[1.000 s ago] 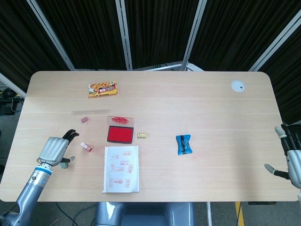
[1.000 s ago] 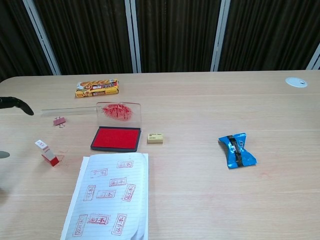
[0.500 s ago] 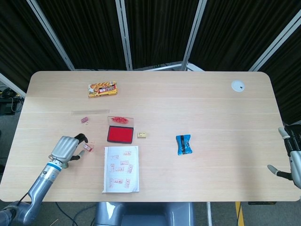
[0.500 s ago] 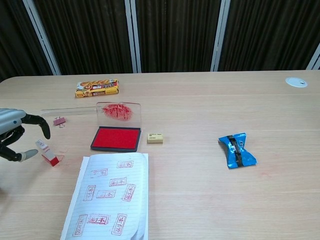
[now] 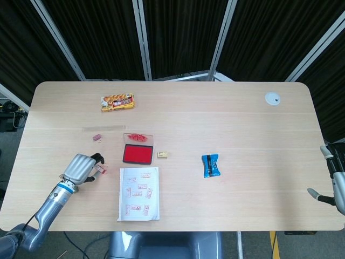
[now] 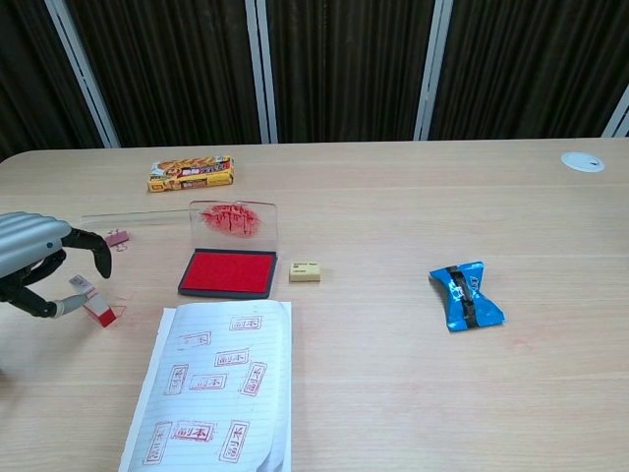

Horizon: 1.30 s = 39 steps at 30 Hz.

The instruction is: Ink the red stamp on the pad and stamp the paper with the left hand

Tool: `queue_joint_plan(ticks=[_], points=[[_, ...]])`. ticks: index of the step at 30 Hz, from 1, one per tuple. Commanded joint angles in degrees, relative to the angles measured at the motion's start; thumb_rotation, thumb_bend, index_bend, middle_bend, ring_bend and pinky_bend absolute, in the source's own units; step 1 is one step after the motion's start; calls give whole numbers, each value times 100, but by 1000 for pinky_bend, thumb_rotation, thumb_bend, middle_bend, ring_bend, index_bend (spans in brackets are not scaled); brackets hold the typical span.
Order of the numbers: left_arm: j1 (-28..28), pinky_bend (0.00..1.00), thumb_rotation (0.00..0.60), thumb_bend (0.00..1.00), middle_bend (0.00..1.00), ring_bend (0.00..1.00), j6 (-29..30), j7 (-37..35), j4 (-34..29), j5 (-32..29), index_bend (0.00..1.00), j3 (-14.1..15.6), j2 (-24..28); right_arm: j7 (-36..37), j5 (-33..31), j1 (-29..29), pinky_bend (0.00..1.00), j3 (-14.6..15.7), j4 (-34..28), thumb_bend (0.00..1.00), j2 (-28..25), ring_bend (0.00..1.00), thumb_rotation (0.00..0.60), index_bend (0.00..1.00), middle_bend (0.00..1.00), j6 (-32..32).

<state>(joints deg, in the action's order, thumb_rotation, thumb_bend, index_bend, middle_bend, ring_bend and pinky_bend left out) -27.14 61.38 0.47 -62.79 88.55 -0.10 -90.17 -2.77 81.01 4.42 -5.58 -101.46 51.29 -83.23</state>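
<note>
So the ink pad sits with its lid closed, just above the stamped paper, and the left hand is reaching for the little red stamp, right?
Not quite: the ink pad is open, its clear lid standing up behind the red ink, as the chest view shows. The rest holds: it sits above the stamped paper, and the left hand is at the red stamp.

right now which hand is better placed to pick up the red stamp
Left. The left hand has its fingers around the red stamp; the right hand is raised by the table's right-hand edge.

Red stamp marks on the paper (image 6: 216, 379) read 副本.
</note>
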Motion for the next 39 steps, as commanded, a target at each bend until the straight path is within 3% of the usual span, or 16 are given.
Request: queue_joint_plan(ticks=[1,27,39], points=[[-21,885,600,325,342,788,2,0,92,50,400,58,-17,-8,-18,4,0,-5,0,0,2,0,600,0,0,11],[-124,884,600,331,393,788,128,-203,647,185,462,203,-189,-104,-101,25,0,-12,25,0,38,0,600,0,0,71],[-141,884,600,365,479,788,113,-237,702,167,569,235,-233,-121,-116,26,0,-16,35,0,55,0,600,0,0,70]])
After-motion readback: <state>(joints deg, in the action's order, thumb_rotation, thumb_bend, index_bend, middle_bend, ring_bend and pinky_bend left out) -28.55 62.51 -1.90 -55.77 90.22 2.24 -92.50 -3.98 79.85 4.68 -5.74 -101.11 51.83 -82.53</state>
